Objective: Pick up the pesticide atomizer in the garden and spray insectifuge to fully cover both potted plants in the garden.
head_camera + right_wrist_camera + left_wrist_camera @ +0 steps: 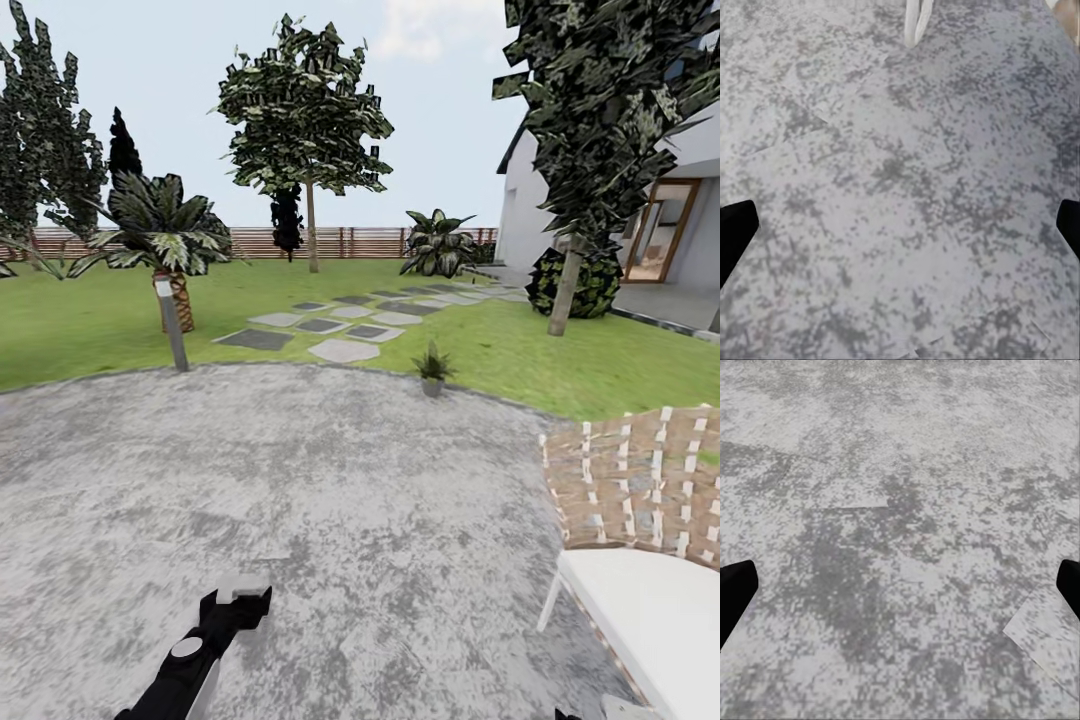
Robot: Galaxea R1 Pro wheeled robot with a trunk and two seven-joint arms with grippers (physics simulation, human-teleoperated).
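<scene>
The robot faces a grey round patio (300, 480) edged by green lawn (80, 320); one small potted plant (433, 368) stands at the patio's far rim, right of a grey bollard lamp (172, 325) and a palm (165, 240). A woven chair (640, 540) stands at the right. The left hand (235, 600) hangs low over the paving, empty, fingers spread wide; the right hand (900, 225) is likewise wide and empty.

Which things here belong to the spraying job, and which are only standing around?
For the job: small potted plant at the patio edge, perhaps one to spray; left gripper, open.
Just there: bollard lamp, palm, woven chair, stepping stones, house.
</scene>
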